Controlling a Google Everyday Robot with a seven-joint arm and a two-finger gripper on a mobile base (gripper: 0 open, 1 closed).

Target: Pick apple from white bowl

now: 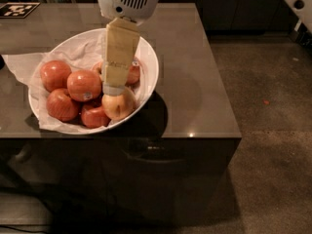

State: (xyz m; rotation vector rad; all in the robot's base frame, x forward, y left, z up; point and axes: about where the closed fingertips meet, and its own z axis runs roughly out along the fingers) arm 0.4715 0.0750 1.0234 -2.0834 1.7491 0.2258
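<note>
— What sits nearest on the table (195, 116)?
— The bowl (150, 82), close to the front edge and left of the middle. By its near rim lies a pale apple (121, 108), with a red apple (94, 116) touching it on the left.
— And the gripper?
— The gripper (113, 88) hangs above the bowl. Its tip shows against the top of the pale apple, touching it or just over it. I cannot tell whether the gripper is clenched on anything or released.
— Where is the apple?
— The apple (83, 83), red-orange with a pale sticker on its near side, lies in the middle of the bowl. It is just left of the gripper and apart from the tip. Crumpled paper (19, 65) lines the bowl and spills over its left rim.
— Farther back?
— A small apple (133, 73) peeks out to the right of the gripper, near the far rim. A black-and-white tag (17, 9) lies at the table's far left corner.
</note>
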